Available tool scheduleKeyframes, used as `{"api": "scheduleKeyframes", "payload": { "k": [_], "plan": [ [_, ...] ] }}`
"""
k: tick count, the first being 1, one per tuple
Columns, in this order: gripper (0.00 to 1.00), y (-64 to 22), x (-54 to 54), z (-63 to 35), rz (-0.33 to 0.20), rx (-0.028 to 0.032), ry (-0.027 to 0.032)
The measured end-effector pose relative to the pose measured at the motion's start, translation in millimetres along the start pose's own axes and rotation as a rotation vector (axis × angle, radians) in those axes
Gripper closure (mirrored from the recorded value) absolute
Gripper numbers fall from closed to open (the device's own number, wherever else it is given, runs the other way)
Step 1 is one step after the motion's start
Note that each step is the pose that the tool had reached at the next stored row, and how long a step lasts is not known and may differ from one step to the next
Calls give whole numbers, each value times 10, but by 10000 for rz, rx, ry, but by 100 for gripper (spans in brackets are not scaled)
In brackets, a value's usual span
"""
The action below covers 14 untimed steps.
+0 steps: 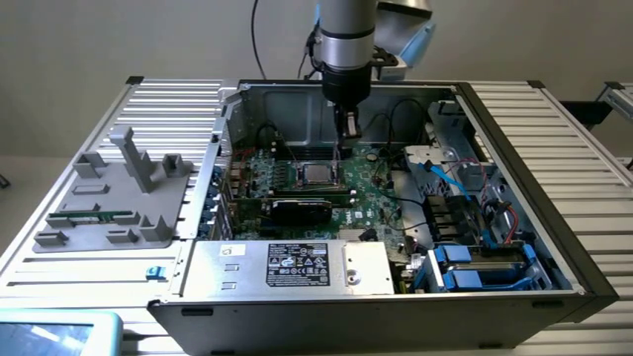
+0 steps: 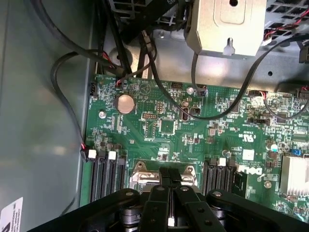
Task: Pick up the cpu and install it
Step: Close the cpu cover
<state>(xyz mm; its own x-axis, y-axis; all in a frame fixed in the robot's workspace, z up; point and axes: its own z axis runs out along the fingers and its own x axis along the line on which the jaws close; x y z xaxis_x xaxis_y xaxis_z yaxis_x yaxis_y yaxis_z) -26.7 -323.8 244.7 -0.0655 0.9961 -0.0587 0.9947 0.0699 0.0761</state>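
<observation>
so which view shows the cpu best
The exterior view: the cpu shows as a silver square lying in the socket, beside the gripper. In the wrist view the shut gripper sits over that spot, with the socket's metal frame visible either side.

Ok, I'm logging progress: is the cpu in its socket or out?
In. The cpu lies flat inside the metal-framed socket on the motherboard, silver top up; the shut gripper hangs just above.

- Wall [image 1: 118,37]: plain, pale grey, evenly lit.
- Table [image 1: 564,156]: ribbed aluminium slats with black corner caps.
- Floor [image 1: 20,169]: pale beige, beyond the table at the exterior view's left.
- Cable [image 1: 254,37]: black, hanging before the wall.
</observation>
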Motion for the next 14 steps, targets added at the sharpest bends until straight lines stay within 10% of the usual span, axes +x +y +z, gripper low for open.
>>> {"api": "scheduleKeyframes", "payload": {
  "k": [7, 14],
  "plan": [
    [91, -127, 55, -13, -16, -75, -250],
    [91, -257, 71, -12, -104, -98, -271]
  ]
}}
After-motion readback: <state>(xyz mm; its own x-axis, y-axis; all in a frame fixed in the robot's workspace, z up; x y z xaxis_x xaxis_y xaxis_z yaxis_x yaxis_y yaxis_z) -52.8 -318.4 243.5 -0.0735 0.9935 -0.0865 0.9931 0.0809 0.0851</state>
